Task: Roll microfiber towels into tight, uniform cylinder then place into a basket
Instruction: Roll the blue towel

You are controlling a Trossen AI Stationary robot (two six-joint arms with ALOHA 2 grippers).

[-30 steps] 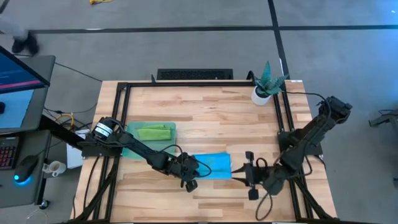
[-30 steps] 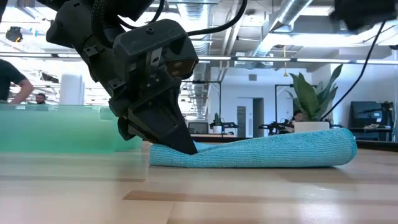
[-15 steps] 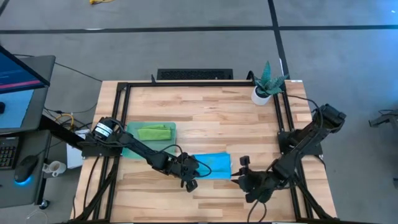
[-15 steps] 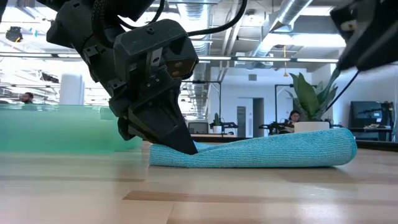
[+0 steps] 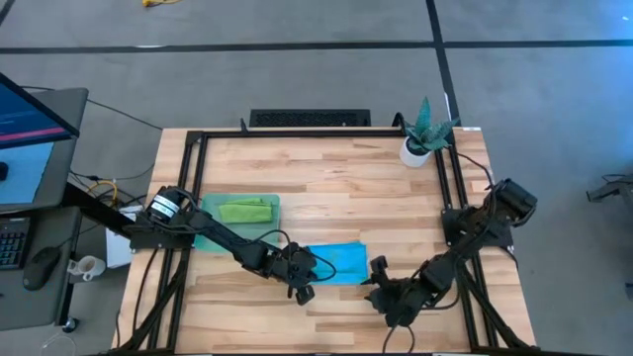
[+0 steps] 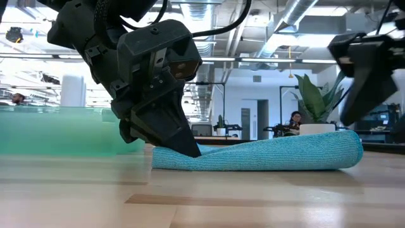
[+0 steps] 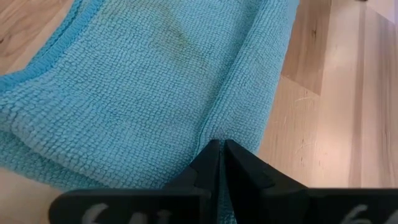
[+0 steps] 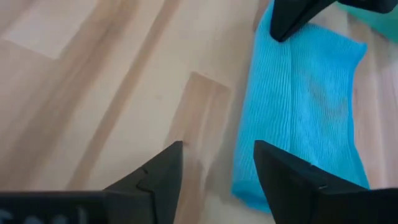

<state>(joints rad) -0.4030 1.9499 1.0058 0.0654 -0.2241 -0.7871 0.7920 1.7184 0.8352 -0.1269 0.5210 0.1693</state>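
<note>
The sky blue towel lies folded flat on the table near its front edge; it also shows in the low view. My left gripper is shut on the towel's near left end. My right gripper is open and empty, just right of the towel's near right corner and above the table; it also shows in the low view. In the right wrist view the towel lies ahead of the open fingers. The lime green towel lies bunched in the teal basket at the left. My left gripper pinches a fold of the blue towel between its two shut fingers, at the towel's near left end. The fingers slant down from the table's left. The towel rests flat on the table, slack.
A potted green plant stands at the far right corner. A black frame runs round the table's edges. Bare wood lies between the towel and the far edge. A screen and keyboard stand off the table's left.
My right gripper has come down just beside the blue towel's near right corner. The towel has not moved.
</note>
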